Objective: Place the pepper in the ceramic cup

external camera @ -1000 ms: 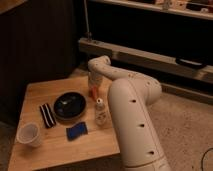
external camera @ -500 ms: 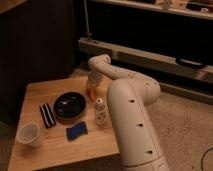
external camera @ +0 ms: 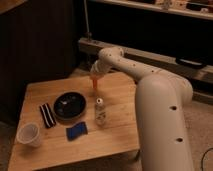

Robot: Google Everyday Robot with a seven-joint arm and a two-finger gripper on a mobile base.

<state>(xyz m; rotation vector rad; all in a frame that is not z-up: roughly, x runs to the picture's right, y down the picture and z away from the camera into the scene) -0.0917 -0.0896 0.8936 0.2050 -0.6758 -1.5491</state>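
My gripper is over the far middle of the wooden table, pointing down. It is shut on the pepper, a slender orange-red piece that hangs from it just above the tabletop. The ceramic cup is pale and tapered and stands upright at the table's front left corner, far from the gripper. The fingers themselves are mostly hidden by the wrist.
A black round bowl sits left of centre. A small clear white-capped bottle stands just in front of the pepper. A blue object lies near the front, and a black striped object lies left of the bowl. Dark shelving stands behind.
The gripper has risen a little with the pepper in it, and the arm's upper joint has moved up. The other things have not moved.
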